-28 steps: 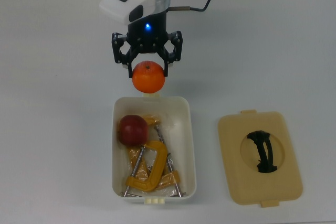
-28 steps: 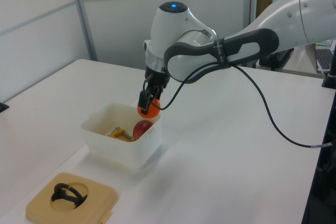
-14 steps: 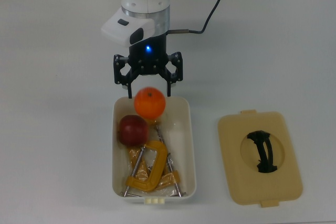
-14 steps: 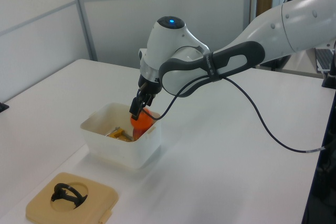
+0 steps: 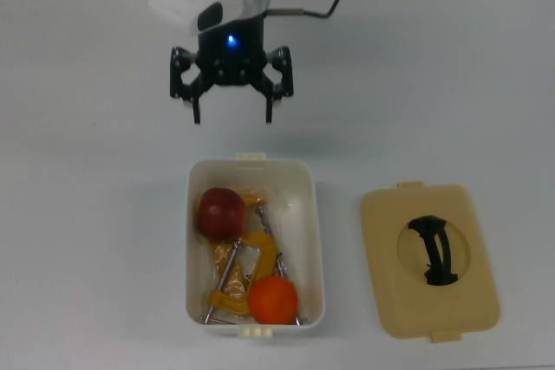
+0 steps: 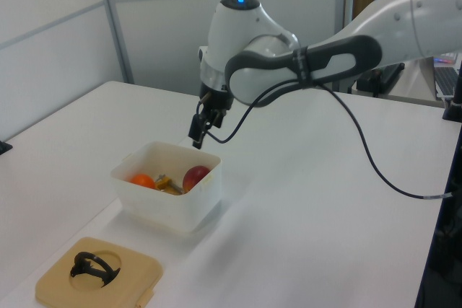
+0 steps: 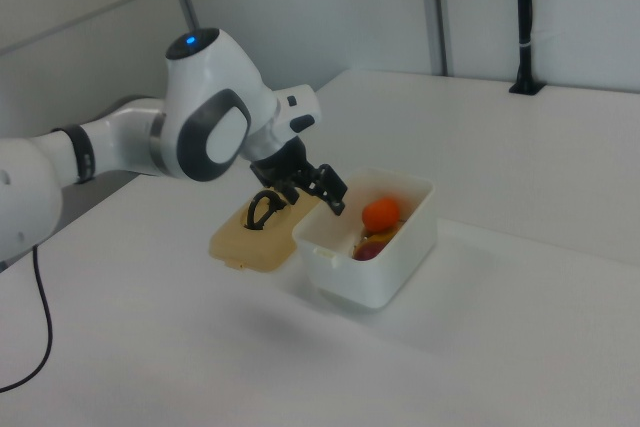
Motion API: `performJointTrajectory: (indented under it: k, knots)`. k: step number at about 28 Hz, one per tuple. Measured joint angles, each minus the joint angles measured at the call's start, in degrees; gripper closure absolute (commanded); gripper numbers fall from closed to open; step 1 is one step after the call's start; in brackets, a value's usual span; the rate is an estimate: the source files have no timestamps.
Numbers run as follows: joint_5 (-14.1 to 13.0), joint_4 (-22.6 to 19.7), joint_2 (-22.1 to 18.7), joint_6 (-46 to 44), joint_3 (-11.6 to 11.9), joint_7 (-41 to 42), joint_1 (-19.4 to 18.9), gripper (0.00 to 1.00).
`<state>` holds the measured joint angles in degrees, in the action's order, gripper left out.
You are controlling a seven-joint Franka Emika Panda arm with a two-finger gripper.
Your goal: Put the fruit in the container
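1. The gripper is wide open and holds nothing. It hangs in the air over the bare table, at 12 o'clock from the container in the top view.
2. The container is a white tub. Both fruits are inside it, so the job looks done.
3. The apple sits at about 10 o'clock inside the tub, close to the wall.
4. The mandarin lies at about 5 o'clock inside the tub. It rests on or against the yellow clamp. That is probably why it sits a bit high, as the right view shows.
5. The apple and the mandarin are apart, with the clamp between them.
6. The tan lid lies flat on the table at 3 o'clock from the tub, with its black handle up. It is off to the side, so the top of the tub is open for dropping things in.
7. The gripper is clear of the tub, so it will not bump the fruit.
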<state>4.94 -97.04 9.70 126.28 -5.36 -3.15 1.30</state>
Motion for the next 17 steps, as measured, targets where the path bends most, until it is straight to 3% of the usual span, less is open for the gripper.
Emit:
performJointTrajectory:
  k: [7,17]
  knots:
    - [-0.01,-0.84,-6.08,-22.35,-0.1,0.0,-0.16,0.0]
    - [-0.71,-0.87,-11.4,-33.51,0.53,-0.7,0.01,0.0]
